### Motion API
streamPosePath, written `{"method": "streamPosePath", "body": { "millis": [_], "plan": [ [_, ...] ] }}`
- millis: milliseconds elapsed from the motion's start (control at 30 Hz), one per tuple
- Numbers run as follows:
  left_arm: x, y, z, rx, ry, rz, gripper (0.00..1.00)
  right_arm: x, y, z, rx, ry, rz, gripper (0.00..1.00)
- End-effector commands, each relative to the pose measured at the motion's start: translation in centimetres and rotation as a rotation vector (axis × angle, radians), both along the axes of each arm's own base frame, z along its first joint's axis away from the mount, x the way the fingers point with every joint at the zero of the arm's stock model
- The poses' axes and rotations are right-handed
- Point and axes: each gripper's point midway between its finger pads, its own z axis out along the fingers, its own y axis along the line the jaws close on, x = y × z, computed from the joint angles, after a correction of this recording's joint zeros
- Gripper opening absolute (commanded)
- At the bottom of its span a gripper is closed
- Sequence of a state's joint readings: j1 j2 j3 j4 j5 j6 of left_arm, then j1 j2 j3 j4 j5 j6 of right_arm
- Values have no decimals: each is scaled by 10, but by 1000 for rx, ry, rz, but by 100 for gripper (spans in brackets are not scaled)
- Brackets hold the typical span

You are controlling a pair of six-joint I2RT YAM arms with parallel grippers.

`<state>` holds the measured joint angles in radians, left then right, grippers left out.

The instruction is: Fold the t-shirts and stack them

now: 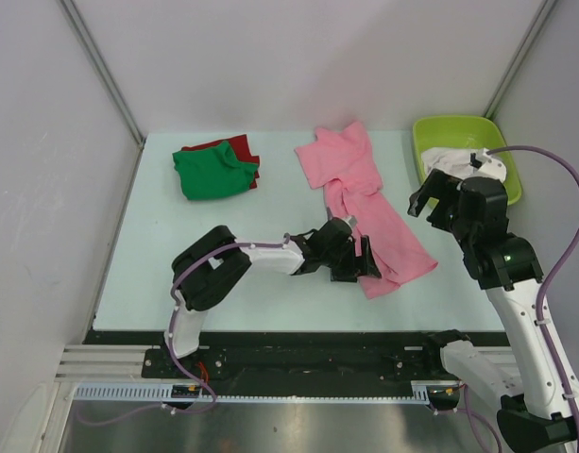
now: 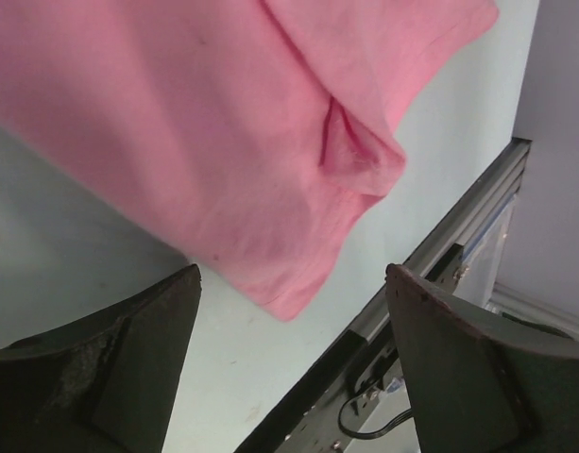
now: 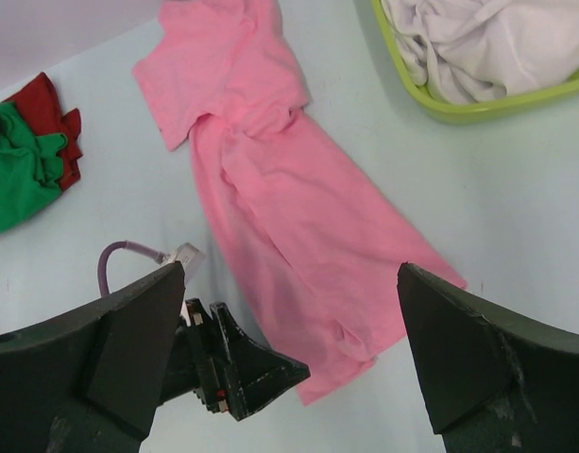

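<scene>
Pink t-shirt [image 1: 360, 203] lies rumpled beside the lime-green tub [image 1: 419, 142]; green t-shirt [image 1: 212, 175] sits atop red t-shirt [image 1: 237, 146], well apart from it. Right gripper [image 3: 291, 274] hovers near the tub, left gripper [image 2: 289, 283] farther off at the pink hem; both have jaws apart.

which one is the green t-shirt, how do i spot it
Go to the far left corner of the pale table. Two folded shirts lie there in a pile. The green t-shirt is the upper one, covering most of the red t-shirt beneath.
</scene>
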<state>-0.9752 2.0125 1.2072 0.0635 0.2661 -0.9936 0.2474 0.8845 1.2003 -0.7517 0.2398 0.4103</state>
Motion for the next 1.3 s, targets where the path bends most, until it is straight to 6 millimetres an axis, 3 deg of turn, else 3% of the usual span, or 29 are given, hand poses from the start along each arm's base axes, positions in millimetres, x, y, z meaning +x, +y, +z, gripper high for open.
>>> {"method": "streamPosePath", "body": {
  "millis": [0,200,300,333,433,500,667,700,833,1000,1133,1267],
  "plan": [
    [-28,15,-57,154,98,13,86,-7,-4,-6,12,1,-21,100],
    [-52,8,-81,192,147,-13,78,-12,-1,-16,28,17,-8,100],
    [-54,5,-90,174,159,-9,56,-14,0,-18,34,16,-2,100],
    [-55,6,-93,175,165,-8,39,-16,0,-19,34,16,-2,100],
    [-56,7,-101,184,175,-8,10,-18,-1,-23,34,25,-5,100],
    [-57,8,-99,178,176,-6,0,-19,-2,-25,29,28,-6,100],
    [-60,27,-90,181,158,7,0,-20,-1,-40,32,67,-5,100],
    [-59,28,-77,160,138,4,0,-19,1,-46,35,84,-4,100],
    [-72,69,-77,185,131,23,0,-20,12,-82,52,185,40,100],
    [-89,102,-73,141,141,41,0,-22,29,-123,122,258,82,100],
    [-102,141,-79,151,156,78,0,-35,38,-161,168,351,101,100],
    [-102,157,-68,95,151,95,0,-55,45,-191,181,443,110,100]
  ]
}}
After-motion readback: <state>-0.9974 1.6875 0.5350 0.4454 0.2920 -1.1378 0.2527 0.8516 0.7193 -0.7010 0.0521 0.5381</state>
